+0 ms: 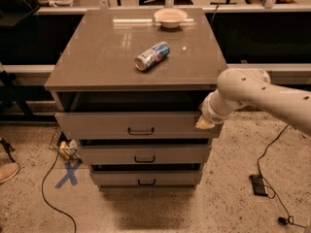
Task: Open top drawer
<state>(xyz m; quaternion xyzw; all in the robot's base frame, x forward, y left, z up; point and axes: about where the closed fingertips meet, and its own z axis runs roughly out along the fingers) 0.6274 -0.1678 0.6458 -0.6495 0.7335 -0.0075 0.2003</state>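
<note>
Grey-taupe top drawer (97, 125) stands partly pulled out, its right end touching the end effector (204, 123); whether that is wide or narrow I cannot tell. Rigid and likely on runners, the drawer should slide evenly; the black bar handle (141, 131), leftward, offers the soundest hold.

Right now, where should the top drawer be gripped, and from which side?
Take the black bar handle at the centre of the top drawer, coming from the front: it alone stands out from the flat face. The gripper sits at the drawer's right corner.
</note>
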